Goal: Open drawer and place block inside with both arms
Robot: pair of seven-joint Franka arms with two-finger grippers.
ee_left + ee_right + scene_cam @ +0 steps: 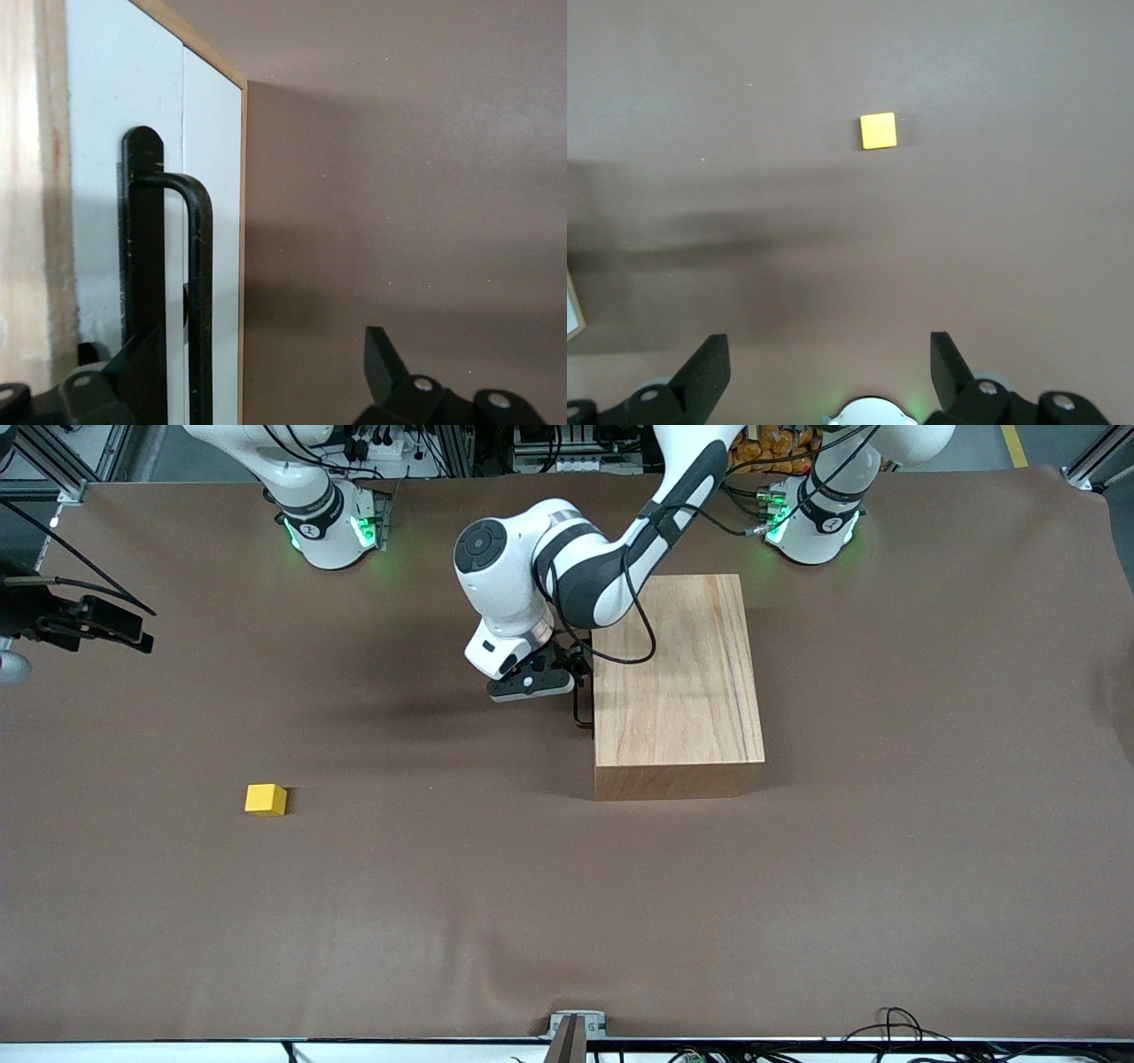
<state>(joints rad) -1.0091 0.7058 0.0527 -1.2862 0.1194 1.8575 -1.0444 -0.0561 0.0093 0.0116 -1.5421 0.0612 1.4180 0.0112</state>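
Note:
The big light-wood box (678,682) stands mid-table. Its drawer is shut, with the whitish front panel (97,133) facing the right arm's end of the table. The thin black handle (582,713) sticks out of the panel. My left gripper (576,677) is open at the handle (202,266), which runs between its fingers close to one finger (133,372); the fingers do not close on it. The small yellow block (265,799) lies on the table toward the right arm's end, nearer the front camera than the box. My right gripper (830,341) is open and empty, high over the table, with the block (878,130) well below it.
The brown table cover (532,921) lies wide around the block and the box. A black device (80,624) juts in at the right arm's end of the table. A metal clamp (576,1032) sits at the table's front edge.

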